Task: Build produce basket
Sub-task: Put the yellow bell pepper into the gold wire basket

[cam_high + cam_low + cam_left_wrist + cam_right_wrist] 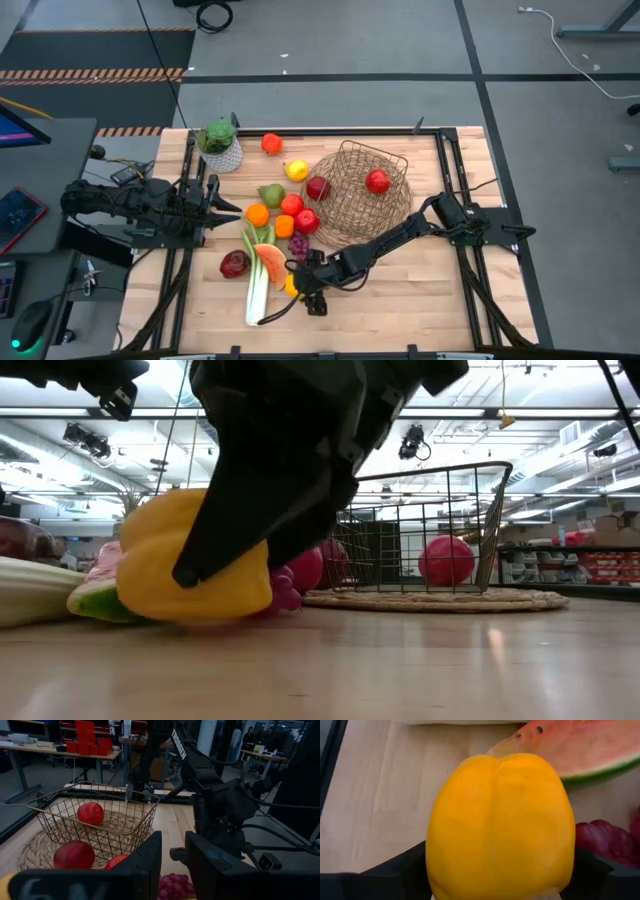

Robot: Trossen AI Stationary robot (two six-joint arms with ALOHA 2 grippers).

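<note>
The brown wire basket (360,190) stands on a round woven mat at the table's middle far side, with one red apple (377,181) inside and another (318,187) at its left edge. Loose produce lies to its left: pear (270,194), lemon (296,170), oranges (258,214), red apples (300,213), grapes (298,245), watermelon slice (270,262) and leek (258,290). My right gripper (303,290) is shut on a yellow pepper (291,285) near the leek. My left gripper (228,203) waits at the table's left, fingers a little apart and empty. My right gripper pinches the yellow pepper by its two opposite sides (437,860) between its two fingers (395,872). The fingers slant down onto it from above and from the table's right. The pepper (195,565) is at table level; whether it rests on the wood or hangs just above it, I cannot tell.
A small white netted pot with a green plant (220,145) stands at the far left. A reddish fruit (271,143) lies beside it and a dark red apple (235,264) near the leek. Bare wood lies at the near right (420,300).
</note>
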